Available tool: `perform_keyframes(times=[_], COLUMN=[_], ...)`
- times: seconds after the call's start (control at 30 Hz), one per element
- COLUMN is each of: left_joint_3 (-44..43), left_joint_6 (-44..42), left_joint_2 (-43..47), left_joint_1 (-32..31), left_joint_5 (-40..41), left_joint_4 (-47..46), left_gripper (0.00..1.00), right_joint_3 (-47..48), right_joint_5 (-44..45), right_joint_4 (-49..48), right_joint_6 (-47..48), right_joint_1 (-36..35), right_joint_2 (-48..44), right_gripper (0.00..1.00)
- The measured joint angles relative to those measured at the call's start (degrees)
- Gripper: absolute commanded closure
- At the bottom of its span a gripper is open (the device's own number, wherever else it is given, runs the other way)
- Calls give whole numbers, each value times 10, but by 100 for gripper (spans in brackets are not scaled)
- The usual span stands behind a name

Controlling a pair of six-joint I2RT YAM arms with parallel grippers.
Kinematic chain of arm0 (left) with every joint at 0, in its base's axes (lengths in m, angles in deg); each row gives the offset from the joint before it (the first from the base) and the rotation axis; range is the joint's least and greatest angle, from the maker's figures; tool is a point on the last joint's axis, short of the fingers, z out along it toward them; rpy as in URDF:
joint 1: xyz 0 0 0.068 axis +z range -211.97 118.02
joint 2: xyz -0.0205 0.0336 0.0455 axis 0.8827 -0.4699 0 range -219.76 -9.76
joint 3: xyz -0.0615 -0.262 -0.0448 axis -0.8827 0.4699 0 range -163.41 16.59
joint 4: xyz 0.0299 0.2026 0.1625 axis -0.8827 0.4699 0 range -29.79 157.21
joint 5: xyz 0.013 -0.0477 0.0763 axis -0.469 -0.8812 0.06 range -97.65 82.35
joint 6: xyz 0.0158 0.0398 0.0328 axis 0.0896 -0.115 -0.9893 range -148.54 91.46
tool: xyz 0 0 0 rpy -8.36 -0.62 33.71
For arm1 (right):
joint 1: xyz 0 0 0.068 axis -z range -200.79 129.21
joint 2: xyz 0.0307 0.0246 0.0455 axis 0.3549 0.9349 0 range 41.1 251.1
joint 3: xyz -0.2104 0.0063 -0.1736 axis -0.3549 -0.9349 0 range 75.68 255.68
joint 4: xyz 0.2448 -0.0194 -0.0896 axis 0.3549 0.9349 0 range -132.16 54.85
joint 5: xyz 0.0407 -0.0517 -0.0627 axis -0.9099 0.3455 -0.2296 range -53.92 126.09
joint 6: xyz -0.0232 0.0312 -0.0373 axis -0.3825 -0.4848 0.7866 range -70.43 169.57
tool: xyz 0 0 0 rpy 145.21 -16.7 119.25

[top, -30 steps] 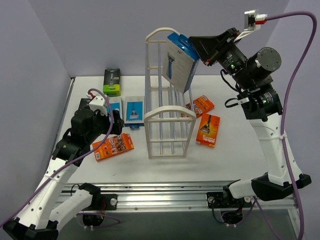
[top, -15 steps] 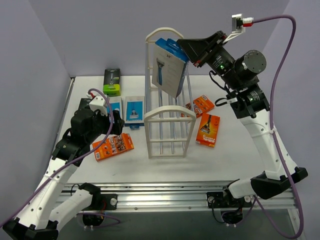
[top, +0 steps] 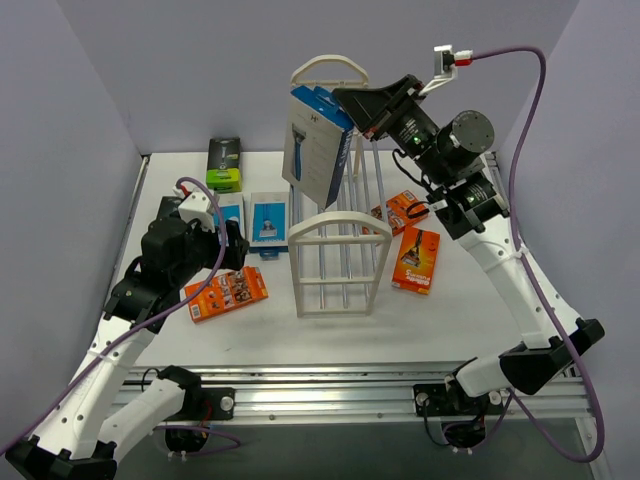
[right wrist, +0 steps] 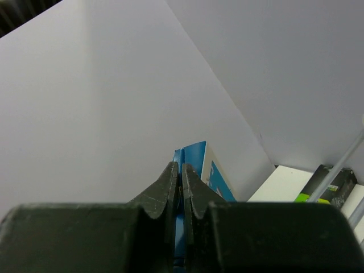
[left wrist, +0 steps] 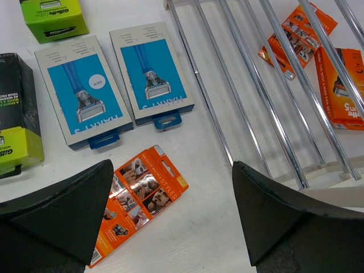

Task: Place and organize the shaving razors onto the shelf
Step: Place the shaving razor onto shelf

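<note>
1. The white bench (top: 470, 310) is carrying everything, with grey walls rising behind it and at both sides.
2. The shelf (top: 338, 222), a cream-white rack of thin bars with arched ends, is standing upright at the middle of the bench, its length running away from the arm bases.
3. The right arm (top: 505, 260) is reaching up and across toward the far top end of the shelf. Its jaws are clamping the top edge of a held razor box (top: 315, 148), blue and white. The box is hanging tilted in the air just in front of the far arch; whether it is touching the bars I cannot tell. In the right wrist view its blue edge (right wrist: 196, 165) is showing just past the two closed fingers.
4. The left arm (top: 165, 255) is hovering low over the left part of the bench, its jaws standing wide apart and gripping nothing.
5. Two flat HARRY'S boxes are lying side by side just left of the shelf: the inner HARRY'S box (left wrist: 151, 71) nearer the bars and the outer HARRY'S box (left wrist: 84, 91) beside it.
6. The left orange box (left wrist: 139, 199) is lying flat below the open jaws. Right of the shelf, the near orange box (top: 416, 258) and the far orange box (top: 405, 210) are lying flat close together.
7. A black-and-lime box (top: 223, 163) is lying flat at the far left of the bench, and another black-and-lime box (left wrist: 17, 114) is lying at the left edge of the left wrist view.
</note>
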Motion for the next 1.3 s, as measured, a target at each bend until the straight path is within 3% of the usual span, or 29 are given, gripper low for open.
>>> perform_keyframes(times=[0.27, 0.7, 1.3], left_joint_3=[0, 0, 0], left_joint_6=[0, 0, 0], left_joint_2=[0, 0, -5], left_joint_1=[0, 0, 2], left_joint_5=[-1, -3, -14], left_joint_4=[0, -3, -3], left_gripper=[6, 6, 6], right_joint_3=[-26, -144, -289], right_joint_5=[82, 102, 153], right_joint_4=[-6, 30, 53], right_joint_6=[-12, -42, -26], right_joint_1=[17, 142, 162], right_joint_2=[-8, -52, -112], right_gripper=[100, 100, 100])
